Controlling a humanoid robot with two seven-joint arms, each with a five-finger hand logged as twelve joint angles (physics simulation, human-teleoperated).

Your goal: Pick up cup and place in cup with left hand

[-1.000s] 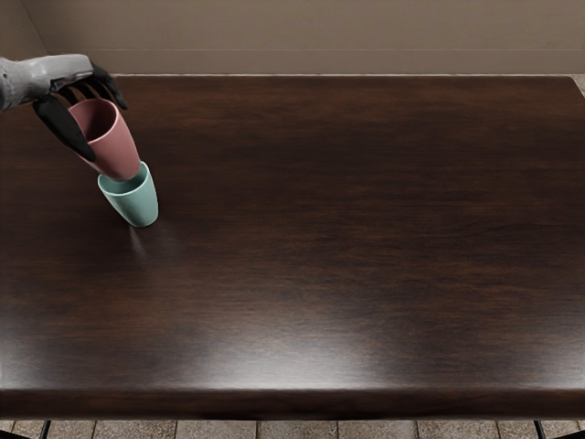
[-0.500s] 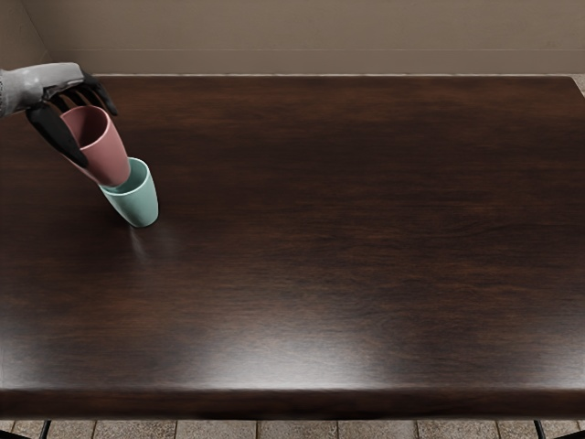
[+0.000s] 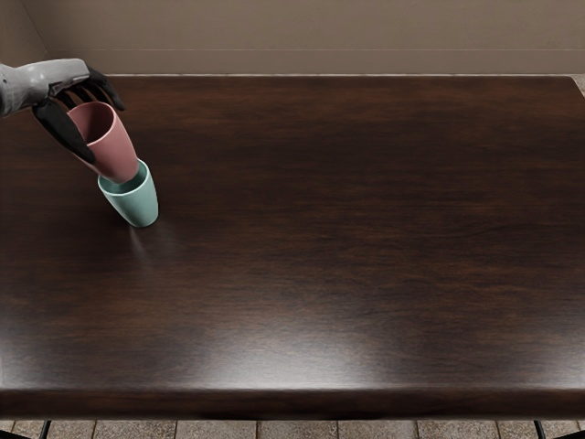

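My left hand (image 3: 90, 119) comes in at the upper left, its dark fingers and thumb closed around a pink cup (image 3: 116, 151). The pink cup's lower end overlaps the mouth of a teal cup (image 3: 136, 201) in the view, covering part of its rim. Whether the pink cup's base is inside the teal one or just above it, I cannot tell. The teal cup stands on the dark wooden table (image 3: 320, 229). My right arm is out of view.
A plain wall (image 3: 302, 37) rises behind the table's back edge. The front edge of the table runs along the bottom, with floor tiles (image 3: 297, 430) below it.
Over the last second my left hand moved slightly left with the pink cup, then back right to almost its earlier spot. The teal cup has stayed put.
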